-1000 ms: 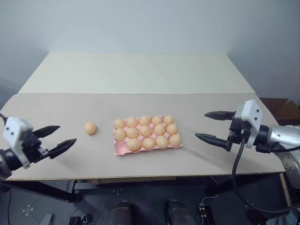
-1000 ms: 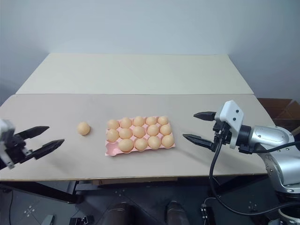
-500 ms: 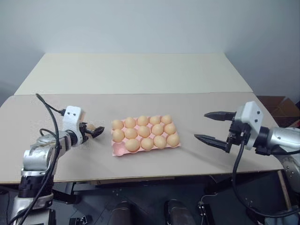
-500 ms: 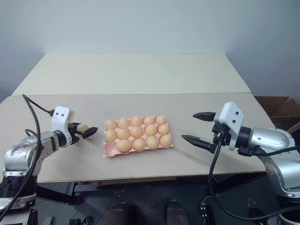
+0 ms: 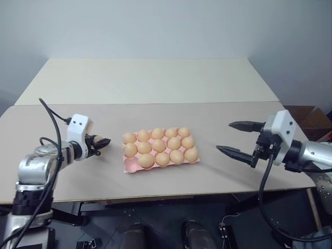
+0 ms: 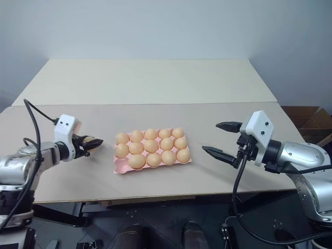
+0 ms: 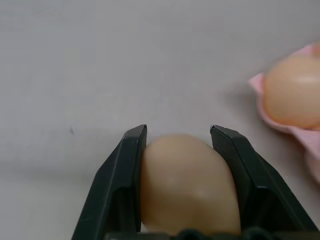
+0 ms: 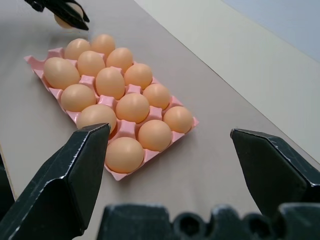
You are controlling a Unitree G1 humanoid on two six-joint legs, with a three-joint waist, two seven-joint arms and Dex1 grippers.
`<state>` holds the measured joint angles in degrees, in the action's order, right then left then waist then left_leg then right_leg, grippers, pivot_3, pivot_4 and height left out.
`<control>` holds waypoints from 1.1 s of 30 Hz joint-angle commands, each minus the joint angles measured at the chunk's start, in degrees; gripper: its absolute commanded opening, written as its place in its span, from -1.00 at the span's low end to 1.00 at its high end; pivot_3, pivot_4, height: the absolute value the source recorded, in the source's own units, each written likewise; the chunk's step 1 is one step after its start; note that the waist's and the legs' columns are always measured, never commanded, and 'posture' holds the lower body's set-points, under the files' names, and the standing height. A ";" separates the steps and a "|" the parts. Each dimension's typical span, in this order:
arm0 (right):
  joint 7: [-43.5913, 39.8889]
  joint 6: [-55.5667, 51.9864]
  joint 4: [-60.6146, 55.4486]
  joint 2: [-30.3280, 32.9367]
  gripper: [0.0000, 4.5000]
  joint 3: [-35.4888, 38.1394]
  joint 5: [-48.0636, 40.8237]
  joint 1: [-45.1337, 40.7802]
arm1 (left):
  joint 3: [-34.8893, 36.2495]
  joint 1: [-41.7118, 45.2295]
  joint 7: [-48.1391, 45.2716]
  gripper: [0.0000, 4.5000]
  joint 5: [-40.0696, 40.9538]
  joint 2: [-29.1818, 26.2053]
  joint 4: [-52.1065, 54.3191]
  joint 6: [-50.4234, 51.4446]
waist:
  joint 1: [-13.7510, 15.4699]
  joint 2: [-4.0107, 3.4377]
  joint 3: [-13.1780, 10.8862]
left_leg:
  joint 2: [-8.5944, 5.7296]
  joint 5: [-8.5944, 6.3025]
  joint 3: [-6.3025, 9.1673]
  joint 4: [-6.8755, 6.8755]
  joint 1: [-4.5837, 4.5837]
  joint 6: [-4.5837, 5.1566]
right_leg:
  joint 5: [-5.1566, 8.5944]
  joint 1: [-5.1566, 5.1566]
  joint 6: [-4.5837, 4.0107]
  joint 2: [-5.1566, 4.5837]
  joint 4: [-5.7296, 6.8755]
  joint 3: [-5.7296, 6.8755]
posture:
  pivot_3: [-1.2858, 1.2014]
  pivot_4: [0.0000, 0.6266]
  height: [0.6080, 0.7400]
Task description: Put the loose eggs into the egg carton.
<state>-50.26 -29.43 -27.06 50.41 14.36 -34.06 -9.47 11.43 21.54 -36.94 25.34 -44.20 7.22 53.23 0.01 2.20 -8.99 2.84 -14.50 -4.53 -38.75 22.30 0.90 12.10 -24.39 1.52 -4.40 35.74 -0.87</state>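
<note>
Our left hand (image 7: pixel 178 131) is pinching a small, smooth, tan-orange loose egg (image 7: pixel 186 187) between its two black fingers (image 7: pixel 120 185), one pressed against each side of the shell. The egg sits deep between the fingers, its rounded end reaching about as far as their tips, low over the flat grey-beige desk (image 5: pixel 62 124).

Just beyond the left hand's fingertips, toward our middle, lies the flat, lidless, pale pink egg carton (image 5: pixel 128 166). Its nearest corner is close to the held egg but not touching it. The carton's cups hold more tan-orange eggs (image 5: pixel 159 146), packed side by side in three rows. We count fourteen, and the cup at the near corner on the left hand's side looks empty.

Our right hand (image 5: pixel 238 139) hangs above the desk on the carton's far side from the left hand, well apart from the carton. Its two black fingers (image 8: pixel 75 175) are spread wide with nothing between them. They point toward the carton, which lies ahead of the gap between them.
</note>
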 commanded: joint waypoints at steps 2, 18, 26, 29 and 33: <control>0.82 -0.01 -1.99 -0.27 1.00 1.66 -0.97 -0.14 | 3.73 -0.78 -15.50 -0.21 7.18 -5.01 6.20 -7.64 | 0.03 0.00 0.00 | 0.00 0.00 -0.01 0.00 -0.01 0.00 | 0.01 0.01 -0.02 -0.02 -0.01 0.00 | 0.03 -0.52 1.00; 3.46 -0.28 -5.29 -1.31 1.00 2.81 -1.87 3.06 | -14.03 -0.33 -32.01 -0.21 1.22 -1.30 3.78 -26.27 | 0.60 -0.01 0.00 | -0.01 0.00 -0.03 -0.04 0.04 0.01 | 0.03 0.02 0.00 0.01 -0.05 -0.02 | 0.03 -0.52 1.00; 4.13 -0.96 -6.32 -1.30 1.00 3.75 -2.52 3.40 | -15.38 -0.10 -30.65 0.34 -1.85 -0.10 1.79 -28.48 | 0.47 -0.01 0.00 | 0.01 0.00 0.01 -0.04 0.02 0.01 | 0.12 0.02 0.16 0.05 -0.02 -0.01 | 0.03 -0.52 1.00; 4.35 -1.07 -6.51 -1.40 1.00 3.96 -2.75 3.33 | -14.00 0.36 -30.03 0.78 -1.58 -1.02 1.94 -27.51 | 0.51 -0.01 0.00 | 0.01 0.00 0.01 -0.04 0.02 0.01 | 0.13 0.02 0.18 0.04 -0.02 -0.01 | 0.03 -0.52 1.00; 4.66 -1.24 -6.37 -1.63 1.00 3.75 -3.50 2.72 | -11.66 0.88 -29.55 0.97 -0.76 -1.65 1.48 -27.79 | 0.52 -0.01 0.00 | 0.01 0.00 0.01 -0.04 0.02 0.01 | 0.13 0.02 0.18 0.03 -0.03 -0.01 | 0.03 -0.52 1.00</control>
<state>-45.95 -30.49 -31.95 48.92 16.40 -36.35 -5.89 -2.52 21.09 -66.71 23.67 -45.31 8.11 26.23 0.53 2.19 -8.99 2.85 -14.49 -4.52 -38.80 22.32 0.91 12.24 -24.36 1.70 -4.37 35.72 -0.88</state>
